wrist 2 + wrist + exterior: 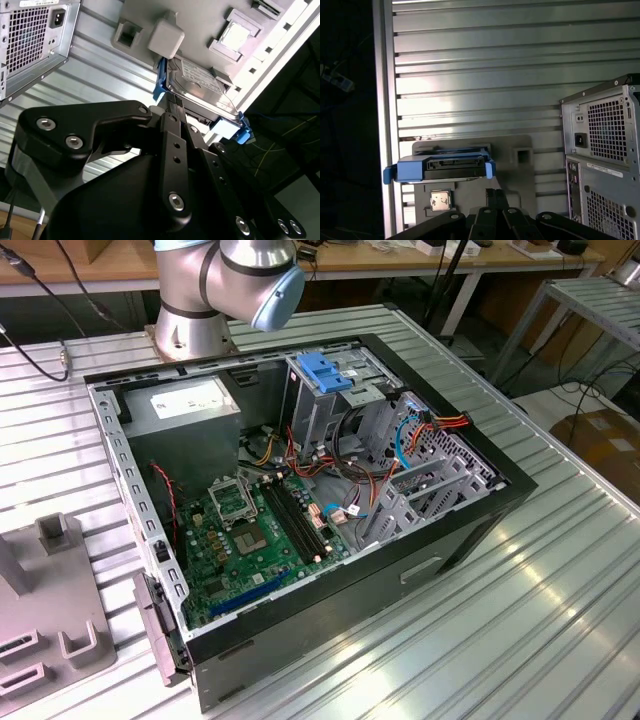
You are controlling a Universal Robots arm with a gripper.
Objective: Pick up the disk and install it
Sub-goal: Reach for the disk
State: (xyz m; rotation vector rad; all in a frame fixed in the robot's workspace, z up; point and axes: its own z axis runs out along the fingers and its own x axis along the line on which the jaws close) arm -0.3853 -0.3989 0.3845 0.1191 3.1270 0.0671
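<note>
Gripper (172,105): fully shut, at disk's near edge, contact unclear | disk (200,82): directly ahead, resting on grey fixture plate (200,27), connector edge toward tool, long axis judged running away from it | computer case (605,150): beyond, apart from plate.

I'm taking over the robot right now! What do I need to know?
Gripper: right at the disk. It has no grip on it.
Disk: at the grey fixture plate on the slatted table, outside the open computer case.
Done: the gripper is at the disk.
Left: the disk is not yet installed. The drive cage with the blue handle stands inside the case.
</note>
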